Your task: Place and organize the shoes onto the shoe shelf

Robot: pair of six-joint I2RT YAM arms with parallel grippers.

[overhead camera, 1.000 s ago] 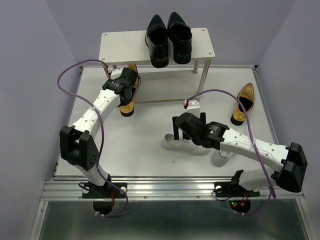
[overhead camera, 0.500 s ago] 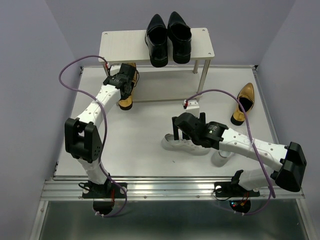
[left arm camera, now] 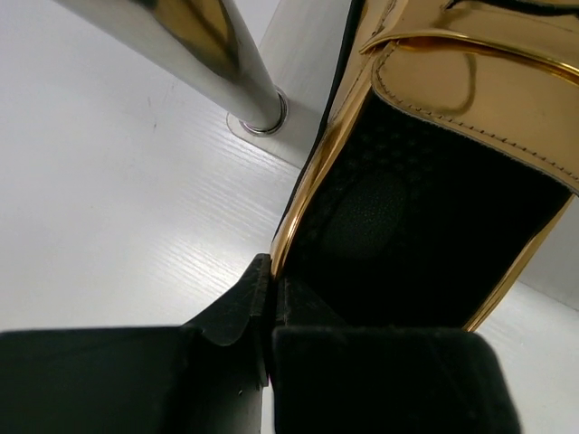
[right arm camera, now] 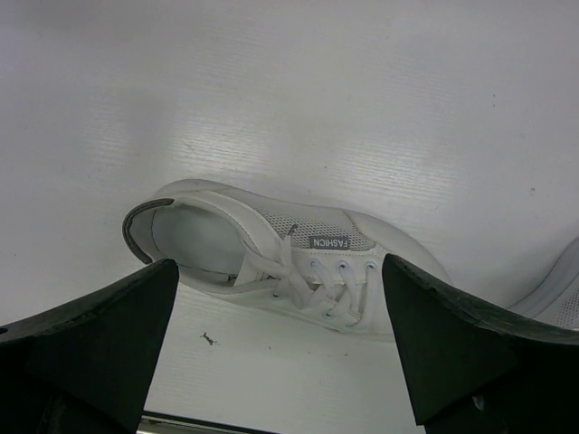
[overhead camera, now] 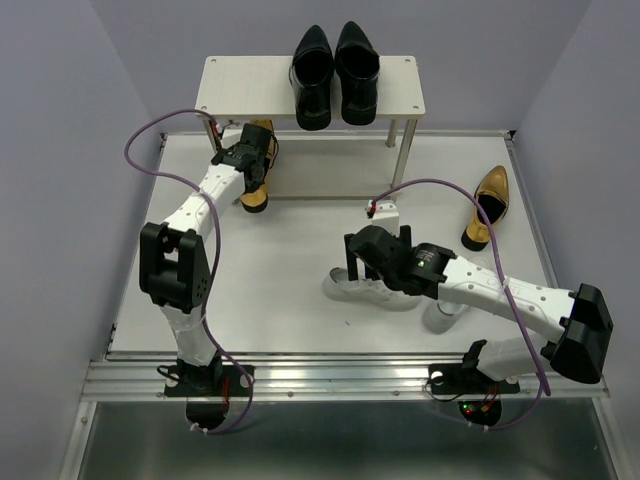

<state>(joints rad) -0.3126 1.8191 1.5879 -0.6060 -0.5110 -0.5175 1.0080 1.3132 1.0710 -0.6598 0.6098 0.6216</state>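
The shoe shelf stands at the back with two black dress shoes side by side on its top board. My left gripper is shut on the side rim of a gold loafer, whose toe reaches under the top board at the shelf's left end. In the left wrist view the loafer lies beside a silver leg. My right gripper is open above a white sneaker, which also shows in the right wrist view. The second gold loafer lies at the right.
The second white sneaker lies partly under my right forearm, and its edge shows in the right wrist view. The shelf's lower board shows between the legs. Grey walls close in both sides.
My left arm has carried the gold loafer back, its toe now under the shelf's top board. The right arm and the sneakers have not moved.
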